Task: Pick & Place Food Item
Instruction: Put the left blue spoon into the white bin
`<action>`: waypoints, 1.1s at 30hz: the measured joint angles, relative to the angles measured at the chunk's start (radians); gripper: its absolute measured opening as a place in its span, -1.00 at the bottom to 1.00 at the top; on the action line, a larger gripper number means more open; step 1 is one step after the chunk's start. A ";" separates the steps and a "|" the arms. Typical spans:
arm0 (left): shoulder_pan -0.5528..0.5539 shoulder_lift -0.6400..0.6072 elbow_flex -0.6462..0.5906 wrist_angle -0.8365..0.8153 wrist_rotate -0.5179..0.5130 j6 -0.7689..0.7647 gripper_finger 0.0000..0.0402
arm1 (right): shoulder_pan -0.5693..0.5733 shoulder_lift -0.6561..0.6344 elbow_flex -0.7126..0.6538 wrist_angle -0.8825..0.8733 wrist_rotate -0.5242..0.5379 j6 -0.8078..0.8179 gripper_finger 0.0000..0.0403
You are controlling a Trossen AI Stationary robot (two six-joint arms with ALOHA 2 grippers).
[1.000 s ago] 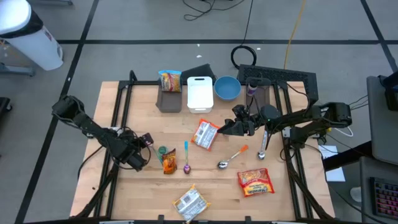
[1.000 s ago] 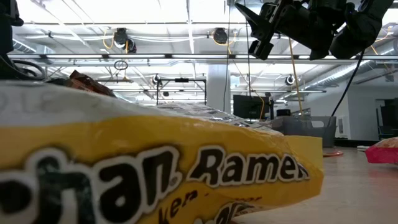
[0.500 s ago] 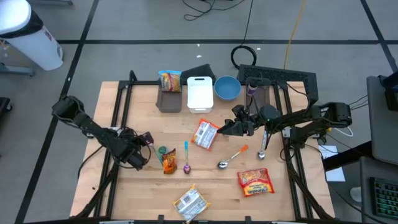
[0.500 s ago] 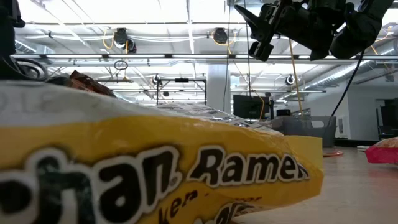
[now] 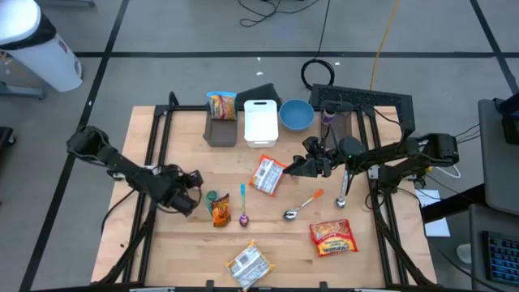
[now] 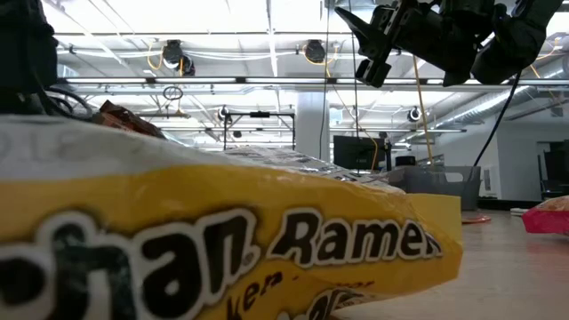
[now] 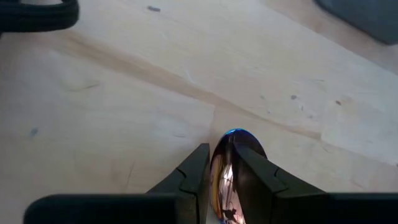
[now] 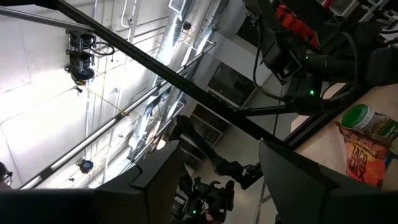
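At the table's left side, we judge the job barely begun: our left gripper [image 5: 189, 180] clamps a shiny spoon-like object [image 7: 231, 171], while the right gripper [image 5: 290, 169] hovers spread and empty above a ramen packet [image 5: 268, 175].

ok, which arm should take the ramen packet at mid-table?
Right. The right gripper is open and empty, raised just beside the ramen packet. The left gripper is farther off and shut on what looks like a spoon, so it would have to drop that first.
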 joint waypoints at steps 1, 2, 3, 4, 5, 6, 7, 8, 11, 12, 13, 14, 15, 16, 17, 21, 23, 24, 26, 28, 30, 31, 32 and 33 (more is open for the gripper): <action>0.006 0.000 0.000 0.002 0.001 0.007 -0.63 | 0.000 0.000 0.000 0.000 0.000 0.000 0.05; 0.011 0.000 0.000 0.002 0.001 0.015 -0.63 | 0.000 0.000 0.000 0.000 0.000 0.000 0.05; 0.015 0.000 0.000 0.004 0.001 0.023 -0.63 | 0.000 0.000 0.000 0.000 0.000 0.000 0.05; 0.020 0.000 0.000 0.007 0.001 0.032 -0.63 | 0.000 0.000 0.000 0.000 0.000 0.000 0.05; 0.025 0.000 0.000 0.011 0.004 0.042 -0.63 | 0.000 0.000 0.000 0.000 0.001 0.000 0.05; 0.030 0.000 0.000 0.017 0.010 0.055 -0.63 | 0.000 0.000 0.000 0.000 0.009 0.000 0.05; 0.036 0.000 0.000 0.023 0.016 0.071 -0.63 | 0.000 0.000 0.000 0.000 0.019 0.000 0.05; 0.043 0.000 0.000 0.030 0.020 0.089 -0.63 | 0.000 0.000 0.000 0.000 0.021 0.000 0.05; 0.065 0.000 0.000 0.051 0.027 0.139 -0.63 | 0.000 0.000 0.000 0.000 0.023 -0.002 0.05; 0.072 0.000 0.000 0.054 0.027 0.152 -0.63 | 0.000 0.000 0.000 0.000 0.022 -0.003 0.05; 0.078 0.000 0.000 0.057 0.028 0.161 -0.63 | 0.000 0.000 0.000 0.000 0.022 -0.003 0.05; 0.084 0.000 0.000 0.058 0.028 0.167 -0.63 | 0.000 0.000 0.000 0.000 0.022 -0.003 0.05; 0.090 0.000 0.000 0.060 0.028 0.173 -0.64 | 0.000 0.000 0.000 0.000 0.022 -0.003 0.05; 0.095 0.000 0.000 0.063 0.028 0.181 -0.65 | 0.000 0.000 0.000 0.000 0.022 -0.003 0.05; 0.099 0.000 0.000 0.069 0.028 0.193 -0.67 | 0.000 0.000 0.000 0.000 0.022 -0.003 0.05; 0.123 0.000 0.000 0.087 0.044 0.246 -0.85 | 0.000 0.000 0.000 0.000 0.021 -0.003 0.05; 0.133 0.000 0.000 0.095 0.045 0.263 -0.95 | 0.000 0.000 0.000 0.000 0.020 -0.003 0.05; 0.138 0.000 0.001 0.098 0.045 0.268 -0.96 | 0.000 0.000 0.000 0.000 0.019 -0.003 0.05; 0.146 0.000 0.001 0.100 0.046 0.275 -0.95 | 0.000 0.000 0.000 0.000 0.019 -0.003 0.05; 0.153 0.000 0.001 0.103 0.051 0.290 -0.95 | 0.000 0.000 0.000 0.000 0.019 -0.001 0.05; 0.160 0.000 0.001 0.102 0.066 0.309 -0.98 | 0.000 0.000 0.000 0.000 0.019 0.000 0.05; 0.163 0.000 0.001 0.102 0.075 0.320 -0.98 | 0.000 0.000 0.000 0.000 0.019 0.000 0.05; 0.163 0.000 0.001 0.102 0.083 0.334 -0.97 | 0.000 0.000 0.000 0.000 0.019 0.000 0.05; 0.163 0.000 0.001 0.102 0.091 0.346 -0.97 | 0.000 0.000 0.000 0.000 0.019 0.000 0.05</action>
